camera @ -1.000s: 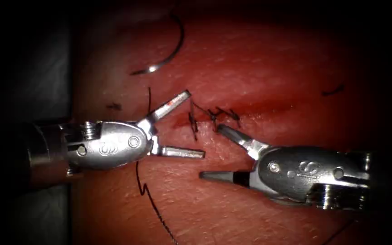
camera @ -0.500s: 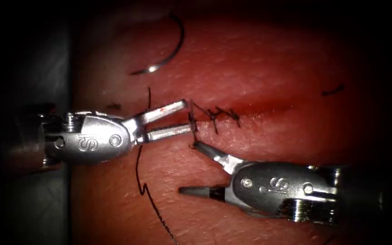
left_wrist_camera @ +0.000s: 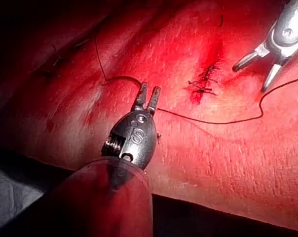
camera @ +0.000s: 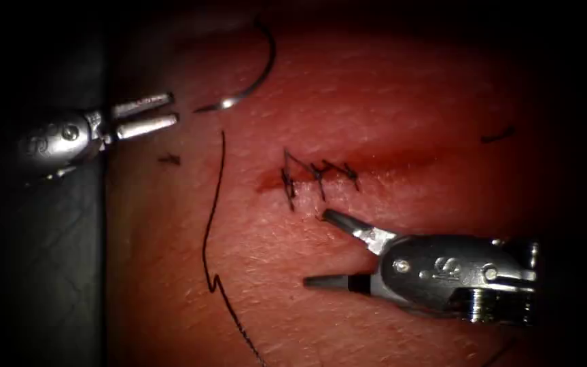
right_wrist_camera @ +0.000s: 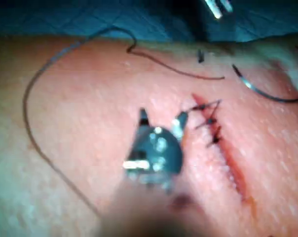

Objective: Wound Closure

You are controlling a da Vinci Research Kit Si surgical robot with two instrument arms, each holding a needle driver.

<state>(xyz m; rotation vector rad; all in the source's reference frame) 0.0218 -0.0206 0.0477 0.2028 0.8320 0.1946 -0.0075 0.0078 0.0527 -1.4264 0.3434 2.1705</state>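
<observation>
Your L tool (camera: 174, 111) is now sitting far-left at the tissue (camera: 388, 81) edge, jaws slightly apart w/ nothing in them; a sec ago it was working at the left end of the cut (camera: 348, 170), jaws spread wide, then half a sec ago narrowed next to the stitches (camera: 317, 173), so you're pulling it off the wound and toward the needle (camera: 256, 75). The needle is lying free on the tissue surface, far side, left of the cut, not in the tissue and not held, same spot as before. The thread (camera: 212, 224) is trailing loose down the left side toward you, unchanged. Your R tool (camera: 315, 248) is hovering just near of the stitches, jaws wide apart, empty; it's drifting a bit but staying close. Reads like the stitched part is being left alone.
</observation>
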